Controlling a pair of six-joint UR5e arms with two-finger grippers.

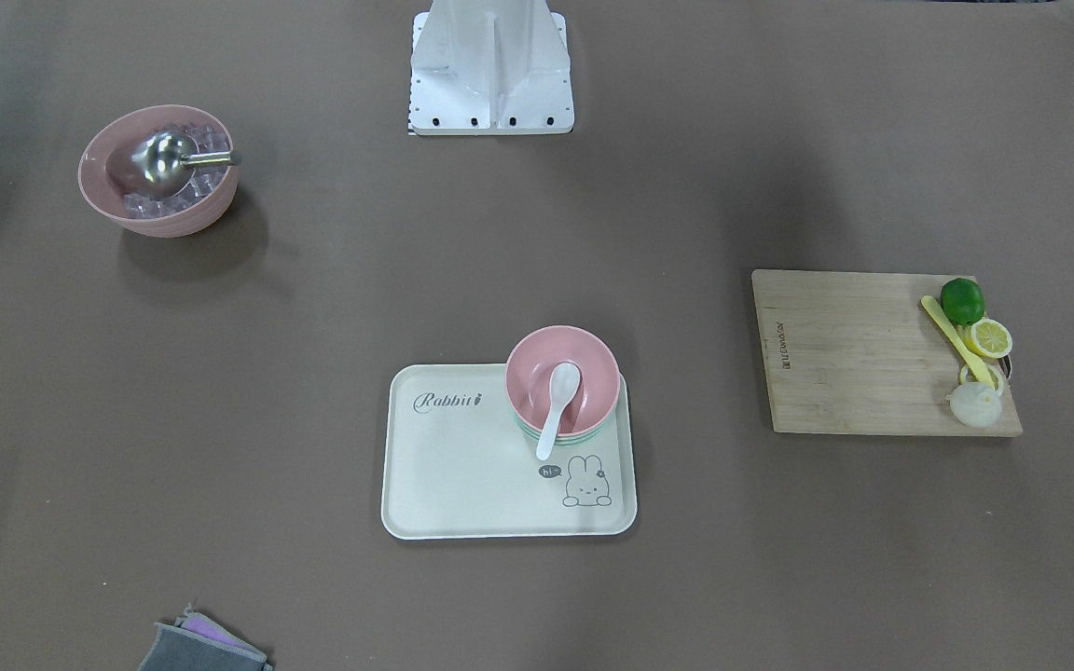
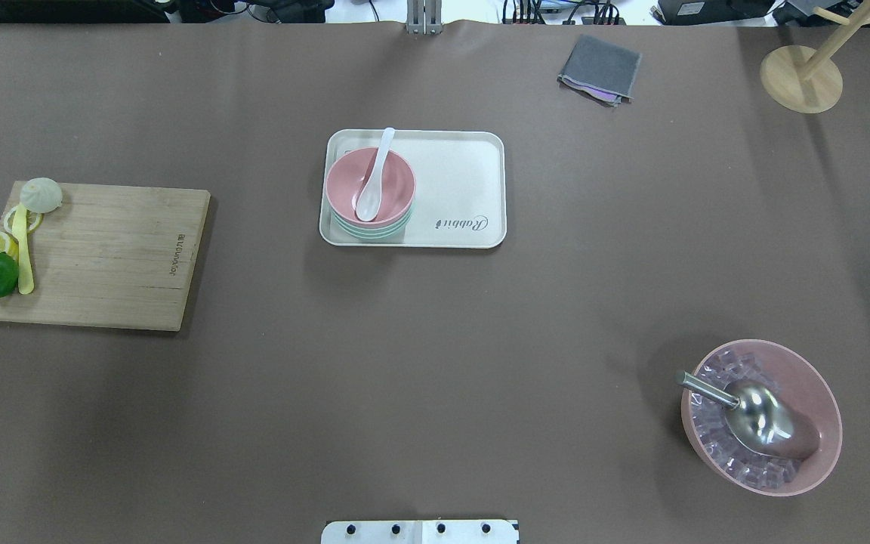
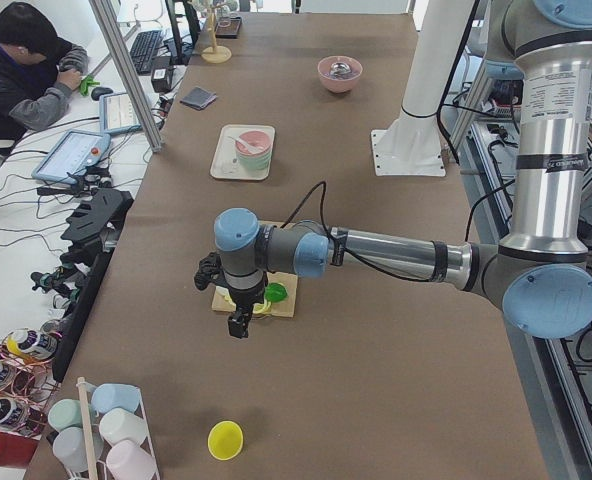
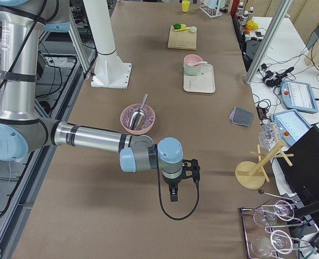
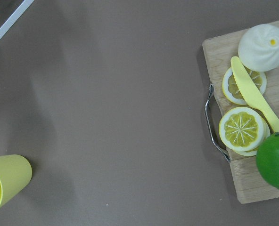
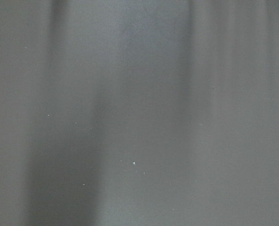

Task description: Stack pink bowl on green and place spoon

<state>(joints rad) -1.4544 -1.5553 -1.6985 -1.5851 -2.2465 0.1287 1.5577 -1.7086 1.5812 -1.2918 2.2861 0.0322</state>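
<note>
A small pink bowl [image 1: 593,373] sits nested on a green bowl [image 1: 584,436] at one end of a cream tray [image 1: 462,485]. A white spoon [image 1: 559,401] lies in the pink bowl with its handle over the rim. The stack also shows in the overhead view [image 2: 397,177]. My left gripper [image 3: 241,325] hangs over the table's left end beside the cutting board, far from the tray. My right gripper [image 4: 173,194] hangs over the right end, also far from the tray. Both show only in the side views, so I cannot tell whether they are open or shut.
A large pink bowl [image 1: 159,170] holds ice cubes and a metal scoop. A wooden cutting board [image 1: 854,354] carries a lime, lemon slices, a yellow knife and a bun. A grey cloth [image 1: 201,648], a yellow cup [image 5: 3,181] and a wooden stand [image 2: 801,75] sit at the edges.
</note>
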